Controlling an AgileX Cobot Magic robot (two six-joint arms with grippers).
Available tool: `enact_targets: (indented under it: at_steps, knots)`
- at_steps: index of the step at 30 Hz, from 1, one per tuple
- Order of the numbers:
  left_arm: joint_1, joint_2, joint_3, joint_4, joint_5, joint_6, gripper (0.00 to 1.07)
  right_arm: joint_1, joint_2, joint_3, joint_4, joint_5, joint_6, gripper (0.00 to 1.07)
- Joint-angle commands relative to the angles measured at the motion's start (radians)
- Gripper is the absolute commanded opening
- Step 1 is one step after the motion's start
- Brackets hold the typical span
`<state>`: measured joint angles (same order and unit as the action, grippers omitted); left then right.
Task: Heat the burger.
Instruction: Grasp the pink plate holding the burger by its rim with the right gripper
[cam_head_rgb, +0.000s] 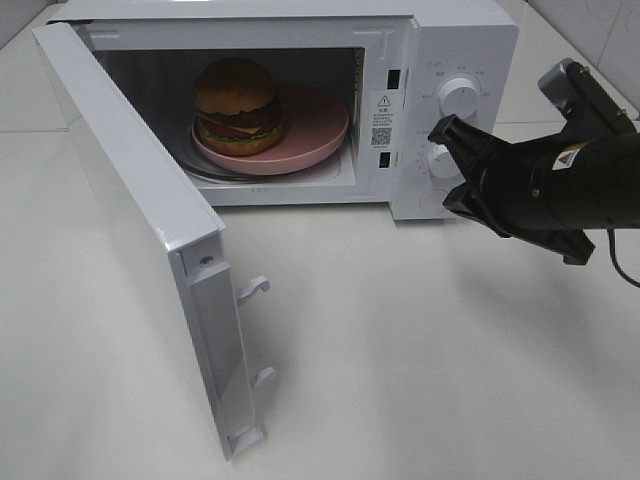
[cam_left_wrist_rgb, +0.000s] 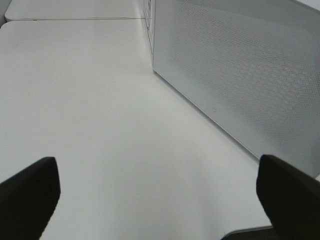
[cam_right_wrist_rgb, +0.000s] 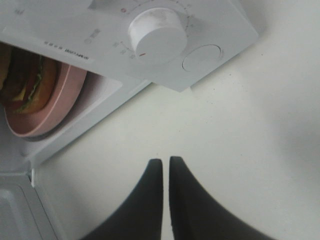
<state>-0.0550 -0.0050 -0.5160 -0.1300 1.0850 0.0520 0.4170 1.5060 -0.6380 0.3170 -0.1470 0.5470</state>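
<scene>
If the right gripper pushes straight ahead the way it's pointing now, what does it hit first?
Probably the microwave's control panel, near its lower knob and round button. Only table shows between it and the shut right gripper. Depth is unclear, so the tips might strike the panel's bottom edge.

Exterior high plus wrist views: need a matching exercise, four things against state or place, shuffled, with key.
Column A
1. burger
2. microwave door
3. right gripper
4. left gripper

Column B
a. jaws shut, holding nothing
b. swung wide open
c. jaws wide apart, holding nothing
d. on the pink plate inside the microwave

Pairs: 1-d, 2-b, 3-a, 4-c
</scene>
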Motion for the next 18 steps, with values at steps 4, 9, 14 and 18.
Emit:
enact_targets:
  at_steps: [4,9,14,18]
  knots:
    - [0.004,-0.015,-0.001,-0.002,-0.015,0.003,1.0,-0.006,-0.113,0.0,-0.009,0.264,-0.278,0.01]
    - [0.004,-0.015,-0.001,-0.002,-0.015,0.003,1.0,-0.006,-0.163,0.0,-0.009,0.379,-0.391,0.01]
    - [0.004,-0.015,-0.001,-0.002,-0.015,0.003,1.0,-0.006,-0.246,0.0,-0.01,0.449,-0.586,0.01]
    - [0.004,-0.015,-0.001,-0.002,-0.015,0.003,1.0,-0.006,-0.268,0.0,-0.031,0.451,-0.731,0.01]
